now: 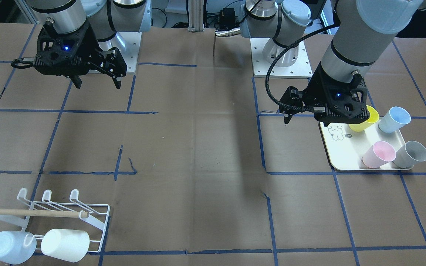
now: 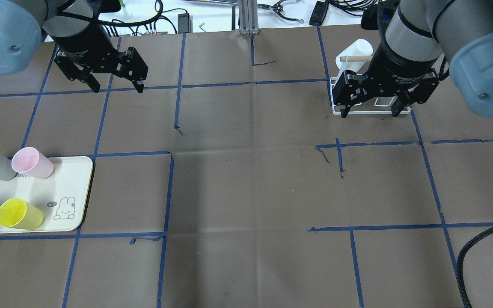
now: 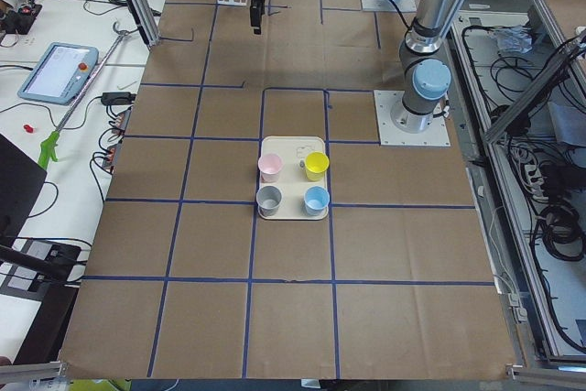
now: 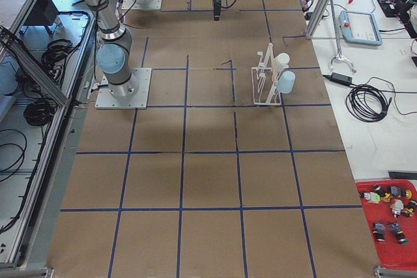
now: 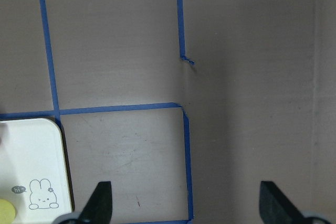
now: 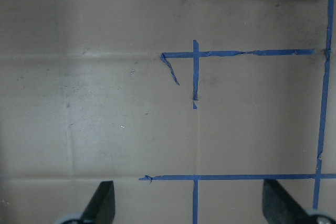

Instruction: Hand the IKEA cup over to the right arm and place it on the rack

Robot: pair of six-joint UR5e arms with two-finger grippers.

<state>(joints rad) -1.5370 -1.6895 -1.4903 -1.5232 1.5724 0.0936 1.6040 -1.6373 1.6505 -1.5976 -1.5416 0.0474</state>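
Count: two grippers, six plastic cups, one tray, one rack.

Clock positions are read on the overhead view, with 12 farthest from the robot. The black two-finger left gripper [image 2: 117, 83] hangs at 11 with its jaws spread wide, gripping nothing, raised clear of the tray. The black two-finger right gripper [image 2: 370, 107] hangs at 2, equally wide and empty, above the table and not touching the rack. The cream rectangular tray [image 1: 346, 153] at 8 carries four upright cups: yellow cup [image 1: 366, 120], sky-blue cup [image 1: 394, 120], pink cup [image 1: 378, 154] and grey cup [image 1: 411, 154]. The low white wire rack [image 1: 93, 222] with a wooden dowel [image 1: 31, 212], at 1, carries two cups tipped on their sides, side by side on one row of prongs: pale blue cup [image 1: 9, 246] and white cup [image 1: 65, 244].
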